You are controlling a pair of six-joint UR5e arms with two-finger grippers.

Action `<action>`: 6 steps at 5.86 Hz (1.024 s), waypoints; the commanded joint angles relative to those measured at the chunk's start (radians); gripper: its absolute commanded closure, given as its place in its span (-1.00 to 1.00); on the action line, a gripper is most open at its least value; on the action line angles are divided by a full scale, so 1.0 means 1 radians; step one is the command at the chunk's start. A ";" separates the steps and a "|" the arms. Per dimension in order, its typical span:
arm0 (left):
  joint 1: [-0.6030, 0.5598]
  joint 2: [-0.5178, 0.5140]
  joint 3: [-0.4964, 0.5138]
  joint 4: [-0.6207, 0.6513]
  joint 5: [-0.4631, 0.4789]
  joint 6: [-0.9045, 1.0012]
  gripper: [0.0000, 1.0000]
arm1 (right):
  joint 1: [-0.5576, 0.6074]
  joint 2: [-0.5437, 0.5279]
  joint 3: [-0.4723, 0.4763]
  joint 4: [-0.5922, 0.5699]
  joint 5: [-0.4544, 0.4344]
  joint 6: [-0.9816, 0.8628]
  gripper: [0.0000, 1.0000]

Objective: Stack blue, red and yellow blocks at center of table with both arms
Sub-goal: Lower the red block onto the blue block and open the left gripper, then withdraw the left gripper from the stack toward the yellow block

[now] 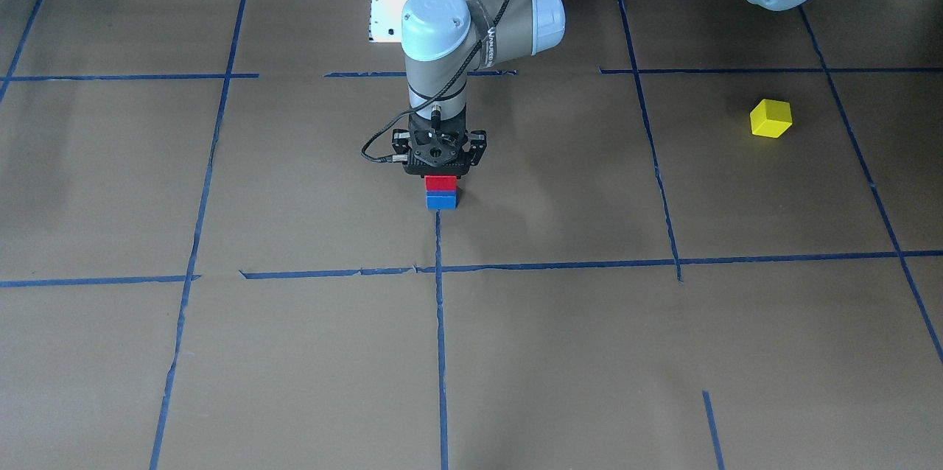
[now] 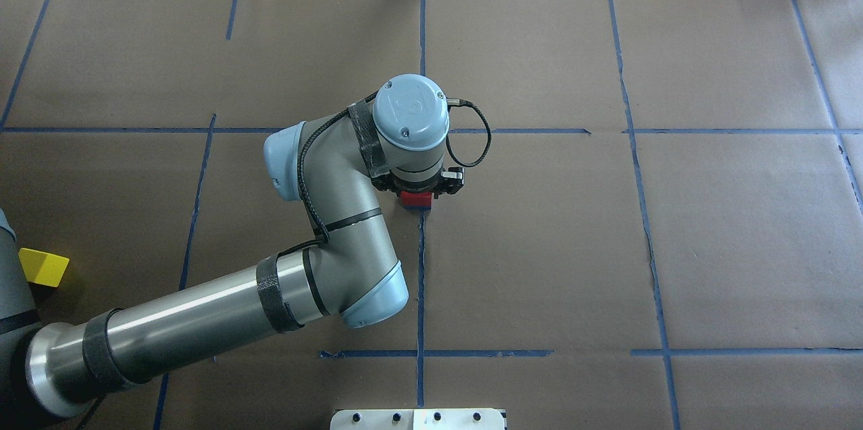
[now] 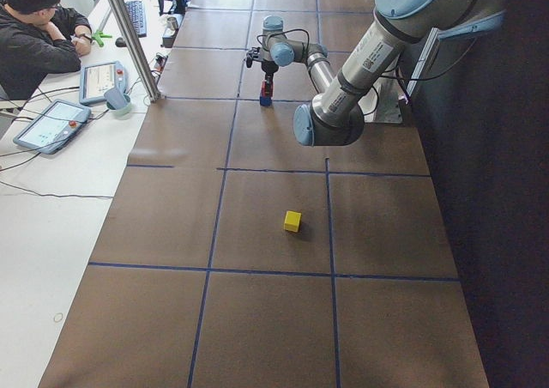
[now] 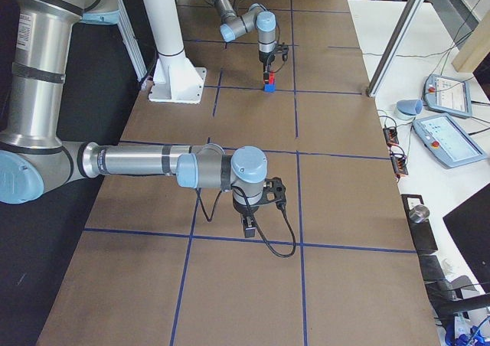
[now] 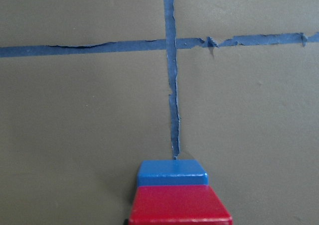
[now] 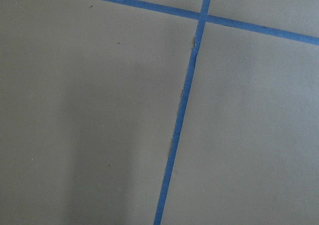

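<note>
**Red sits on blue at the centre; yellow is not yet fetched**

Front view: the left gripper [image 1: 440,172] points straight down over the red block [image 1: 440,183]. This block sits square on the blue block [image 1: 440,200] at the middle of the worktop [image 1: 295,352], at the end of a tape line [image 1: 439,249]. The gripper body hides its fingers, so I cannot tell if they clamp the red block or are parted. The yellow block [image 1: 770,118] lies alone, well apart, on the robot's left side.

Overhead view: only an edge of red shows under the wrist. Yellow is at the far left edge, near the arm's elbow.

Left side view: yellow lies in the foreground, and the stack is far behind it under the gripper.

Right side view: the right gripper [image 4: 249,225] hangs low over bare paper, well apart from the stack. The state of its fingers I cannot tell.

Left wrist view: red is over blue, with the edges aligned.

Right wrist view: only paper and tape.

I judge that the second step is at its end. Next, the gripper must be lifted straight up, so as not to drag the stack. Then yellow must be fetched and set on top.
</note>
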 commanded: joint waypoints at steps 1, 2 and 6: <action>-0.004 0.000 -0.002 -0.003 0.003 0.001 -0.98 | 0.000 0.001 0.001 0.000 0.000 0.001 -1.00; -0.050 -0.003 -0.017 0.004 -0.009 0.050 -0.99 | 0.000 0.001 0.001 0.000 0.000 0.000 -1.00; -0.364 0.475 -0.422 0.002 -0.387 0.547 -0.99 | 0.000 0.001 0.000 0.000 0.000 0.000 -1.00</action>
